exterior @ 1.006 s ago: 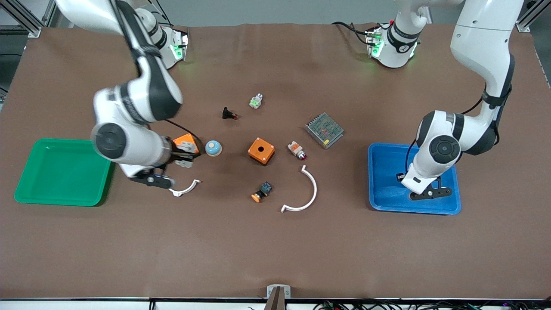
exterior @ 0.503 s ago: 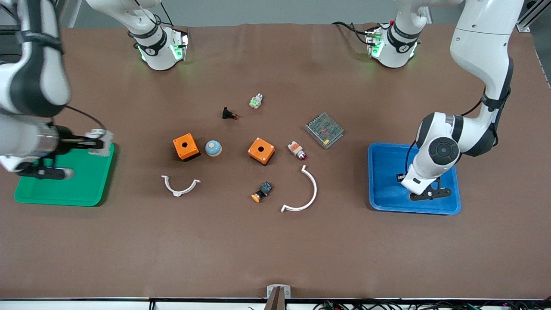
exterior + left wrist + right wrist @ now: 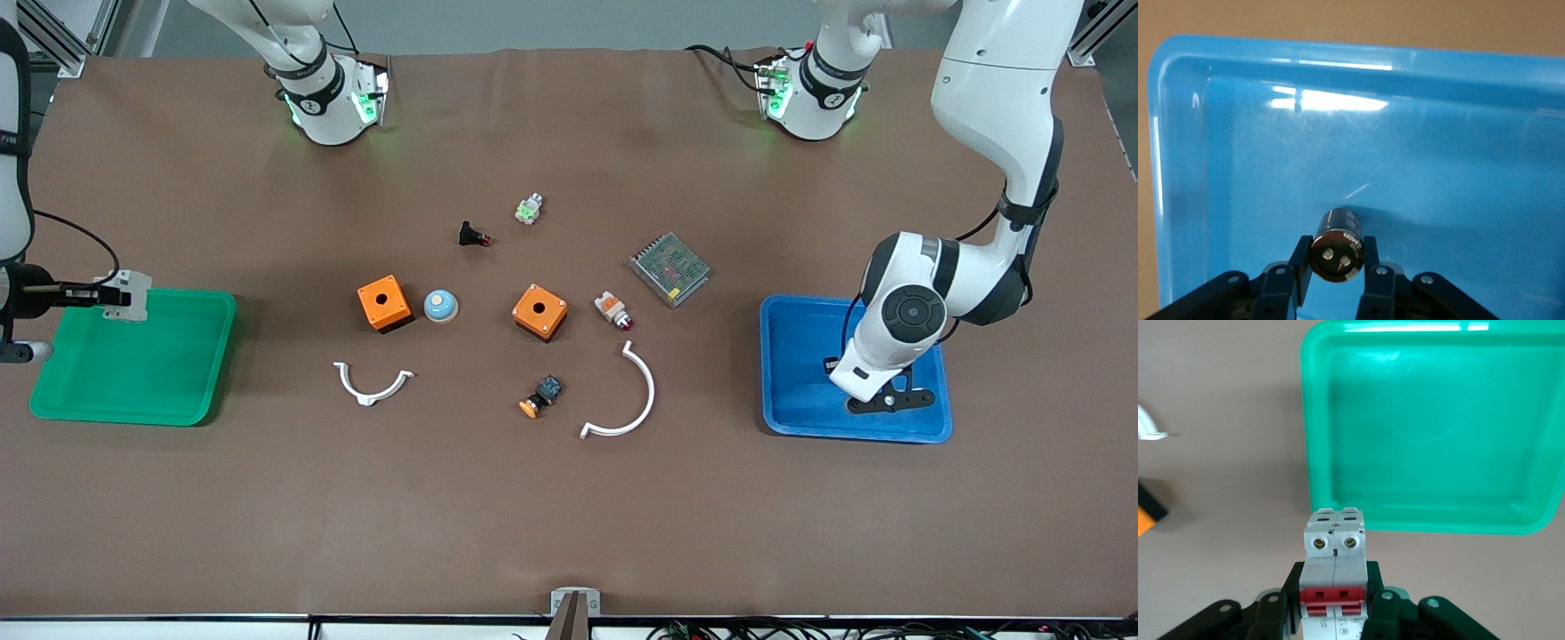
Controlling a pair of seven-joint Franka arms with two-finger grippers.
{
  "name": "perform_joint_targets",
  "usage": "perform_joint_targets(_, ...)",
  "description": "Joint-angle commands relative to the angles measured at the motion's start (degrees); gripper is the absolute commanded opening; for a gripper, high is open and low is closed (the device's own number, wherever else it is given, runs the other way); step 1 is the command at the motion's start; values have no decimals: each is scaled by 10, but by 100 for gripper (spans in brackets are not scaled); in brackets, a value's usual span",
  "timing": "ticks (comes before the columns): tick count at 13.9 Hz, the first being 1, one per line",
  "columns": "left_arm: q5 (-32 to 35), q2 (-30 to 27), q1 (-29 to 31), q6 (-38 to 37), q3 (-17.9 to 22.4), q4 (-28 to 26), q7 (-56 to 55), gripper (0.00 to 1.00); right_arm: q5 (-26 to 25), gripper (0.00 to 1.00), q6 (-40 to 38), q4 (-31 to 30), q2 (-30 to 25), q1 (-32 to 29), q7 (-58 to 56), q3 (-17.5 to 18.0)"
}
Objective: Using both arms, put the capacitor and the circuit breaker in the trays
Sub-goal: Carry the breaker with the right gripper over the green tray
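My right gripper [image 3: 114, 292] is shut on the circuit breaker [image 3: 126, 294], a white-grey block with red levers. It holds it over the edge of the green tray [image 3: 133, 378] that lies farther from the front camera. The right wrist view shows the breaker [image 3: 1335, 553] between the fingers [image 3: 1291, 593], with the tray [image 3: 1313, 460] below. My left gripper [image 3: 880, 402] is low inside the blue tray [image 3: 796, 356]. It is shut on the capacitor [image 3: 1337, 245], a dark cylinder, just above the tray [image 3: 1178, 167] floor. In the front view the arm hides the capacitor.
In mid-table lie two orange boxes [image 3: 384, 303] [image 3: 540, 311], a blue dome [image 3: 440, 306], two white curved pieces [image 3: 373, 384] [image 3: 622, 396], a mesh-topped box [image 3: 669, 268], a white-and-orange indicator [image 3: 613, 310], a black push-button [image 3: 472, 236] and an orange-capped button [image 3: 540, 396].
My right arm has swung from beside the orange box to the green tray with the circuit breaker. The left arm has barely moved.
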Motion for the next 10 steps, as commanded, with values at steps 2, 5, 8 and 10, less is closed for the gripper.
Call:
perform_joint_targets(2,14,-16,4,-34,-2,-3,-11,0,-10,24,81,6,49,-56,-62,12)
perform_joint_targets(5,15,-14,10,-38,-1,-2,-11,1,-11,24,154,6,77,-71,-63,12)
perform_joint_targets(8,15,-13,10,-44,2,-3,-33,1,-10,24,205,6,106,-74,-69,12)
perform_joint_targets(10,33,-13,10,-47,1,-3,-46,1,-10,24,209,5,116,-76,-70,13)
